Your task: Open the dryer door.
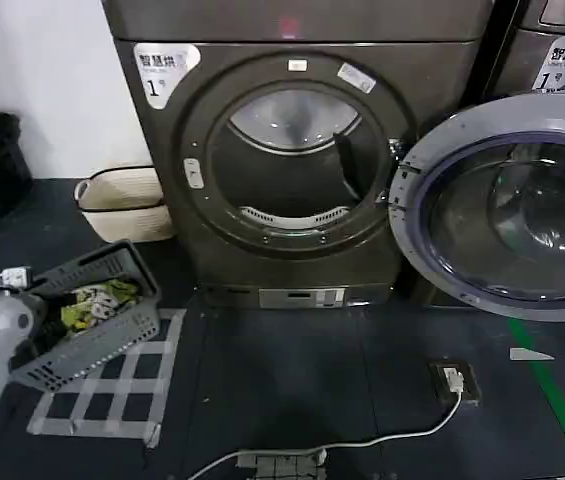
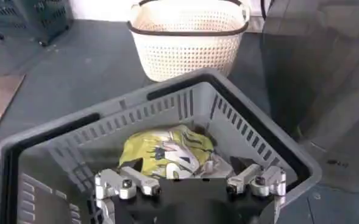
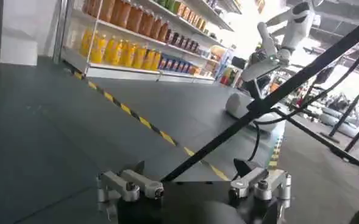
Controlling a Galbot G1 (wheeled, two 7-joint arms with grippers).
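A laundrette mock-up inside a robot lab. Numbered dryer (image 1: 292, 160) centre frame, laundry baskets (image 1: 127, 200) at left, stocked drink shelves (image 3: 142, 36) and another robot (image 3: 277, 42) beyond.

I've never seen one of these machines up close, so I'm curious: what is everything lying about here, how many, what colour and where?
dryer: one, dark grey-bronze, straight ahead, drum open.
dryer door: one, grey inner face around dark glass, swung fully open to the right.
neighbouring machine: one, dark, behind the open door.
grey basket: one, on the floor at left, holding yellow-and-white laundry.
cream basket: one, beside the dryer at left.
white cable: one, across the floor to a floor socket.
shop shelves: orange and dark bottles, in the right wrist view.
left pincer: open, over the grey basket.
right pincer: open, above bare floor.
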